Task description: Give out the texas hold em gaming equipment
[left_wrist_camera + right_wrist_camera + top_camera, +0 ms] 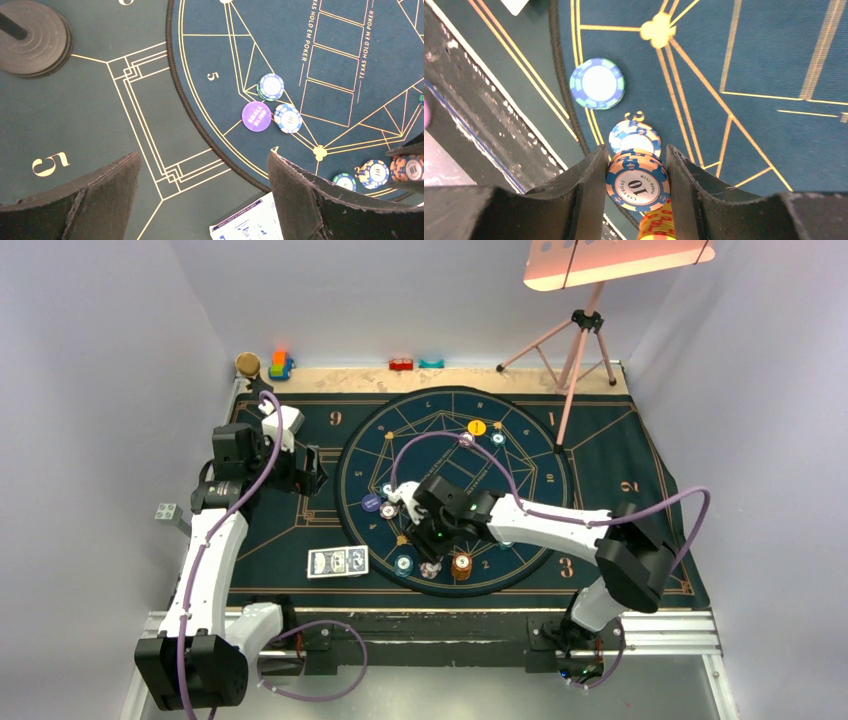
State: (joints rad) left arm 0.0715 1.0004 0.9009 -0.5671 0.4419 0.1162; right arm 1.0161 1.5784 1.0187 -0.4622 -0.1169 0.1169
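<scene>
**1. Right gripper.** My jaws stand part-closed on either side of the orange chip stack. Both pads appear to meet the rim of the top chip, whose face reads "10". The striped edges of the chips beneath show just below it.

**2. Position of the stack.** It stands inside the near border of the round mat. A pale chip lies flat just beside it. I cannot tell whether the two touch. A green-and-blue chip lies farther along, close to the mat's corded edge.

**3. Left gripper.** My jaws are fully apart. The gripper hovers over the rectangular mat, at the left border of the round mat. Gold line work shows between the fingers.

**4. Cards.** They lie in a short row, patterned backs up, on the rectangular mat. The row sits just outside the near-left edge of the round mat.

**5. Other game pieces.**
- A purple disc marked "SMALL BLIND" lies inside the left border of the round mat.
- One blue-and-white chip lies just beside the disc, and a second chip lies near it.
- A yellow disc lies on the far side of the round mat.

**6. Surroundings.**
- A black stand base sits on the rectangular mat, at its far-left corner.
- A pink tripod stands at the far right.
- Toy blocks stand along the far edge.
</scene>
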